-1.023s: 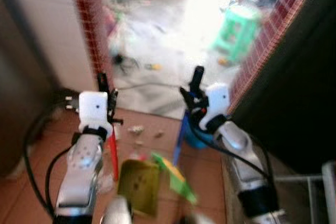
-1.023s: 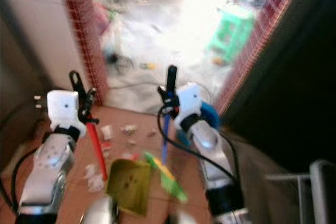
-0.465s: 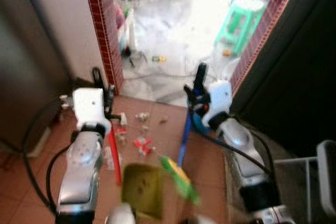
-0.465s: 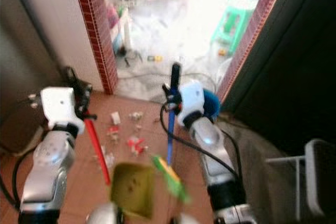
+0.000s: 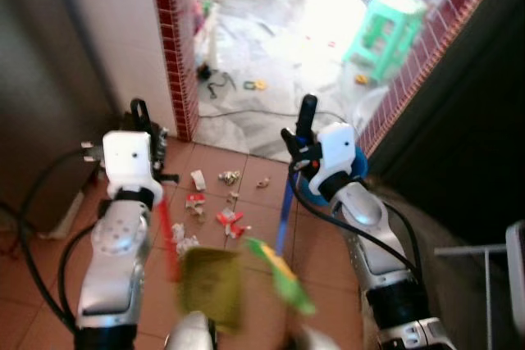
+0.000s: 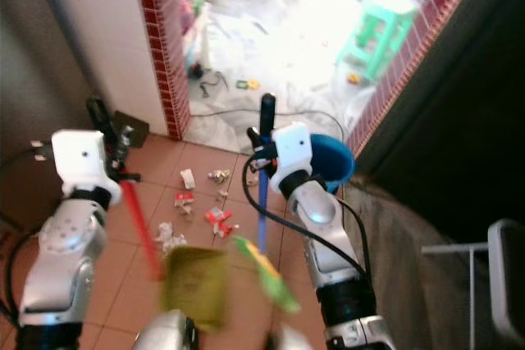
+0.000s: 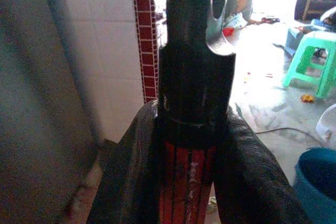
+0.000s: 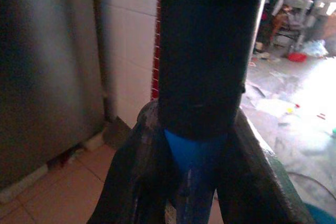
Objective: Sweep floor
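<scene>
Left gripper clamps the red dustpan handle; right gripper clamps the blue broom handle. Since a second ago, the camera's shift reveals more litter on the tiles. The blue bucket seems clearer from the right eye.

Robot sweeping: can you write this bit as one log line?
left gripper: shut on dustpan handle | right gripper: shut on broom handle | scraps: on floor tiles, ahead of dustpan
</scene>
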You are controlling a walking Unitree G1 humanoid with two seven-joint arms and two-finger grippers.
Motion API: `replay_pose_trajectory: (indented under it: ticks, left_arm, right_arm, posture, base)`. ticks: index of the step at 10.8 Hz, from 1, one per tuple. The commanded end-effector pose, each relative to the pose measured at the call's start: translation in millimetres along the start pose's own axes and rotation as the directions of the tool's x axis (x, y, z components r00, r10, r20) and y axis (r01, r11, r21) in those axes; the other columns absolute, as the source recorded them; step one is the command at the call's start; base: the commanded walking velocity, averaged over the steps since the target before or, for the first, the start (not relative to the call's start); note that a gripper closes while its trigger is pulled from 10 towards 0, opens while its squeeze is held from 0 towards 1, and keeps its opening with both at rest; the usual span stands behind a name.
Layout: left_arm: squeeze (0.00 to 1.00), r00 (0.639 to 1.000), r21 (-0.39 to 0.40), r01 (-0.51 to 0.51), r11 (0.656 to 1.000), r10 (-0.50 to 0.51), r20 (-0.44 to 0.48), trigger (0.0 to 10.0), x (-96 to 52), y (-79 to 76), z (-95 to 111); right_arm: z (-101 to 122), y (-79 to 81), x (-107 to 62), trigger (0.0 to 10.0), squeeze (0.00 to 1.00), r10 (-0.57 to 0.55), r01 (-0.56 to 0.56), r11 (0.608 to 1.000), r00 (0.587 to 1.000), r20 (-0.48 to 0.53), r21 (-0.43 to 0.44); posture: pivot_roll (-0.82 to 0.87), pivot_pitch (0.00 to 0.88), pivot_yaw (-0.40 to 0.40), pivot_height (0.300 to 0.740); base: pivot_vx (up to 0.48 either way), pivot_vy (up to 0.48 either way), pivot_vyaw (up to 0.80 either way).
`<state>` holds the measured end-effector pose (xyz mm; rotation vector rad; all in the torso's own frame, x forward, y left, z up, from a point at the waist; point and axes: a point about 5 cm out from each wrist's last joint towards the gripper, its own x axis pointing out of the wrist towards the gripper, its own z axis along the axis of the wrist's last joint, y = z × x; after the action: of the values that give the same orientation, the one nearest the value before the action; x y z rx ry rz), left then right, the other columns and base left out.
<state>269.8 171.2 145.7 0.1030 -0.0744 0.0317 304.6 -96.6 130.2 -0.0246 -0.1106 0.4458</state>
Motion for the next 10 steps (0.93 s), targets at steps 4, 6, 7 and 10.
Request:
replay_pose_trajectory:
  ticks: [4, 6, 7, 10]
  left_arm:
    - [0.00, 0.997, -0.019, 0.014, 1.000, -0.013, 0.076, 10.0, 3.2, -5.6, 17]
    - [0.00, 0.996, 0.000, -0.030, 1.000, 0.030, 0.081, 10.0, 2.1, 3.1, 17]
    - [0.00, 0.996, 0.004, -0.043, 0.999, 0.042, 0.080, 10.0, -0.2, 5.8, 16]
    - [0.00, 0.997, 0.033, -0.070, 0.997, 0.069, 0.042, 10.0, -6.7, 16.0, 4]
  right_arm:
    - [3, -15.5, 0.7, 10.0, 0.00, -0.088, 0.089, 0.994, 0.996, 0.016, -0.055]
    - [5, -24.5, 0.5, 10.0, 0.00, -0.157, 0.160, 0.984, 0.987, 0.039, -0.082]
    - [6, -28.1, 0.4, 10.0, 0.00, -0.182, 0.186, 0.979, 0.982, 0.045, -0.088]
    - [4, -27.6, -1.1, 10.0, 0.00, -0.194, 0.198, 0.976, 0.980, 0.048, -0.088]
  posture:
    - [0.03, 0.042, -0.075, 0.740]
    - [0.04, 0.041, -0.078, 0.740]
    - [0.04, 0.039, -0.081, 0.740]
    - [0.04, 0.036, -0.066, 0.740]
  base:
    - [0.000, 0.480, 0.00]
    - [0.000, 0.480, 0.00]
    - [0.000, 0.345, 0.00]
    - [0.000, 0.219, 0.00]
